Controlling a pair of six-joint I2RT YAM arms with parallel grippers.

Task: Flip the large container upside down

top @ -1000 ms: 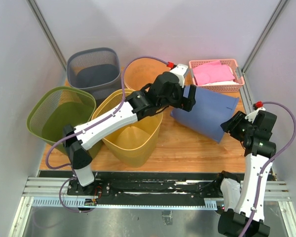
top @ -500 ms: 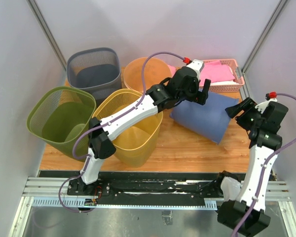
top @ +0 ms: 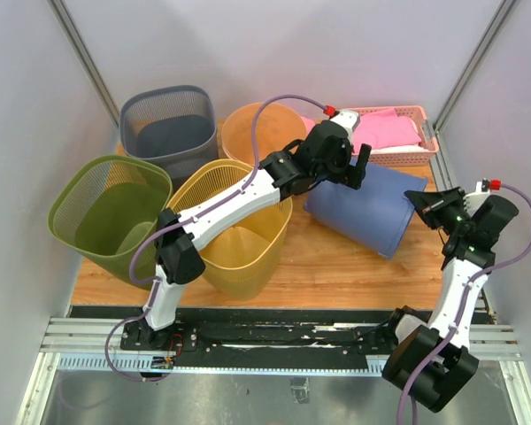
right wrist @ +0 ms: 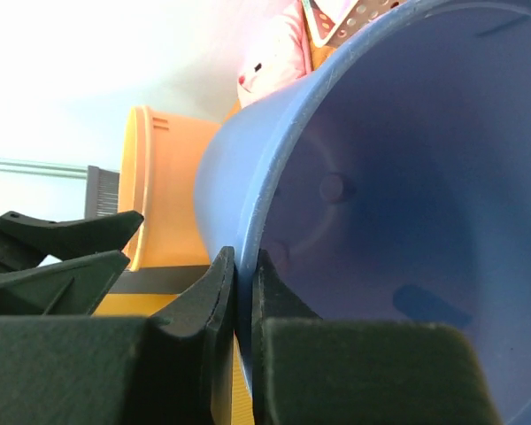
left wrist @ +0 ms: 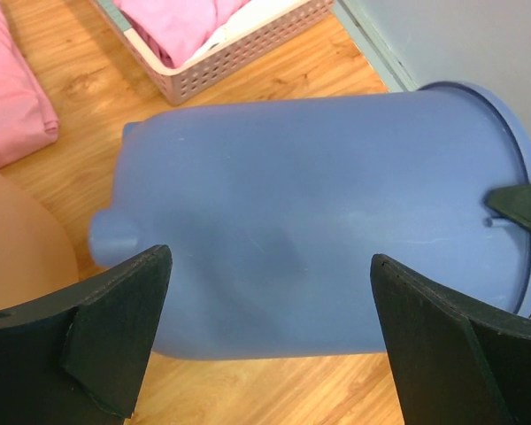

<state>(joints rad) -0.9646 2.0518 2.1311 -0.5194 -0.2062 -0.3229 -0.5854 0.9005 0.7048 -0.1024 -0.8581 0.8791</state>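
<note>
- The blue container (top: pixel 363 206) is seen lying on its side on the wooden table (top: pixel 336 261), right of centre in the top view.
- Its open mouth is turned toward the lower right of that view, and its closed base toward the upper left.
- The right gripper (right wrist: pixel 244 266) is clenched on the container's rim: in the right wrist view the rim's edge is pinched between the two dark fingers, one inside the mouth and one outside.
- The inside of the container is shown filling the right half of the right wrist view.
- The left gripper (left wrist: pixel 270 266) is held above the container's side wall, near the base end, with its jaws spread wide and nothing grasped.
- In the left wrist view the two fingers are seen at the lower left and lower right, with the blue wall between and beyond them; contact with it cannot be told.
- A pink basket (top: pixel 411 142) holding pink cloth (top: pixel 380 128) is placed at the upper right of the top view, just beyond the container.
- An orange bin (top: pixel 252 133) is found at top centre, beside the container's base end.
- A yellow bin (top: pixel 239 239) is placed left of centre, under the left arm.
- A green mesh bin (top: pixel 106 212) and a grey mesh bin (top: pixel 168 124) are set at the left.
</note>
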